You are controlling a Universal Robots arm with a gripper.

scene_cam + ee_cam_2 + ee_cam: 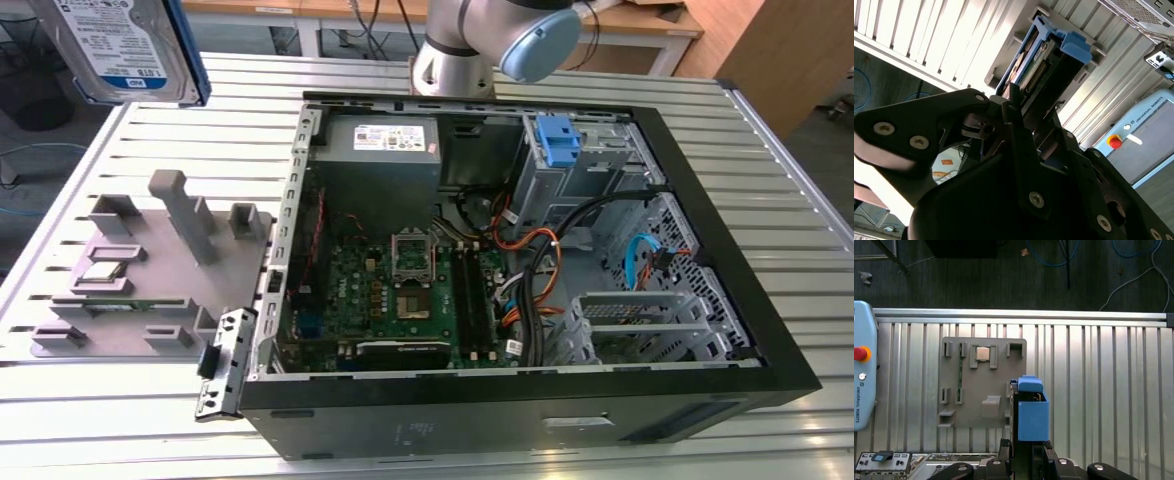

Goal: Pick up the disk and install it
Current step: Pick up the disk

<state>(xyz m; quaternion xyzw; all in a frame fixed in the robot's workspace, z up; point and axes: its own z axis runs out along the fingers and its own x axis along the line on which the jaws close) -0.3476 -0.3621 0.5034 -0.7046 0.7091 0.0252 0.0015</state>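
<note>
The disk (123,48), silver-grey with a blue-and-white label and a blue side rail, hangs high above the table at the exterior view's far left corner. In the second wrist view my gripper (1021,102) is shut on the disk (1046,57), black fingers (1009,107) clamping its near end. In the first wrist view the disk (1030,412) is seen edge-on by its blue rail, rising from my gripper (1026,444) above the grey fixture plate (981,385).
The open computer case (747,330) lies on the slatted metal table (787,190), with a motherboard (400,290), a power supply (378,140), loose cables and a blue bracket (558,138) at the drive bay. The grey fixture plate (147,275) lies on the exterior view's left. A teach pendant (861,372) sits by the table edge.
</note>
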